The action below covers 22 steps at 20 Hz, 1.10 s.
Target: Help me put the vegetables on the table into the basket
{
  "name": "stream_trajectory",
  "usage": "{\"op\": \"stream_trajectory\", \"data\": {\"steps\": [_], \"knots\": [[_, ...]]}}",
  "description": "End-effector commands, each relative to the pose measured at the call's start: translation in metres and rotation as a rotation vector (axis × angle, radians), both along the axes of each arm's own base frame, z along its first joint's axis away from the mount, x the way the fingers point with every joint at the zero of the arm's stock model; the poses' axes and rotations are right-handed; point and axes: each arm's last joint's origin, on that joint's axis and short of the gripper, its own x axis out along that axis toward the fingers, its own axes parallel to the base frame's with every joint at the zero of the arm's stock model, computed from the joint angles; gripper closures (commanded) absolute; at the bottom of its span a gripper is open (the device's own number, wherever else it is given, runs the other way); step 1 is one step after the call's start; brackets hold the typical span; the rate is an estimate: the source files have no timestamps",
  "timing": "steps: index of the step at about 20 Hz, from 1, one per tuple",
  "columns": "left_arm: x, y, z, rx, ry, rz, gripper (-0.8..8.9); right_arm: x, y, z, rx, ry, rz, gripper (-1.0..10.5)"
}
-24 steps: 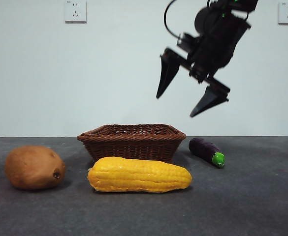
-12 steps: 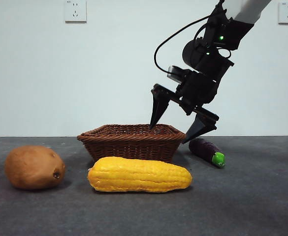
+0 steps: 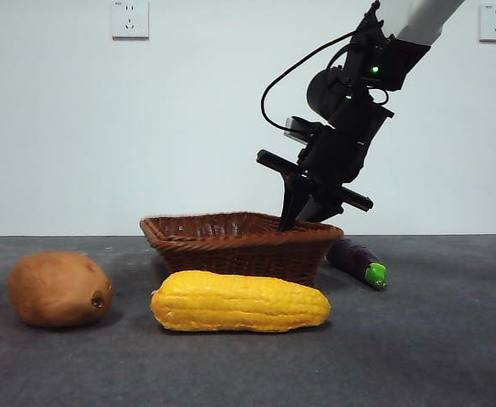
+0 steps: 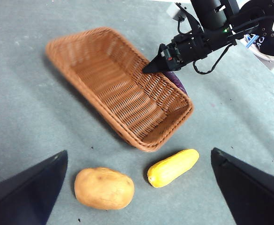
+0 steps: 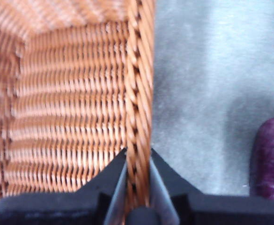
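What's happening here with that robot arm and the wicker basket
The right gripper has clamped its two black jaws onto the braided rim of the brown woven wicker basket, one jaw inside and one outside the wall. The small dark purple eggplant lies just beside that end. The large brown potato and the long yellow corn cob lie on the dark grey table; nothing is in the basket. The left gripper hangs open above, holding nothing.
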Motion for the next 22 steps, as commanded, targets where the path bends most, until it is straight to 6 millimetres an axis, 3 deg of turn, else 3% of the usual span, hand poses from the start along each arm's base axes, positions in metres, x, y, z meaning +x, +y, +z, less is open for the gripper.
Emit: {"op": "stream_trajectory", "data": {"steps": [1,5,10,16,22], "knots": [[-0.001,0.0,-0.001,0.011,0.006,-0.003,1.86,0.005,0.002,-0.007,0.02,-0.004,-0.03,9.6],[0.002,0.0,-0.004,0.03,0.012,-0.014,1.86,0.01,0.006,0.013,0.119,-0.033,-0.043,9.6],[0.01,-0.002,-0.008,0.061,0.023,-0.061,1.86,-0.007,-0.002,0.105,0.082,-0.134,0.02,9.6],[0.023,-0.018,-0.015,0.111,0.018,-0.205,1.86,-0.074,-0.04,0.206,0.024,-0.281,0.046,9.6],[0.034,-0.046,-0.018,0.2,-0.108,-0.433,1.86,-0.149,-0.079,0.262,-0.013,-0.339,0.063,9.6]]}}
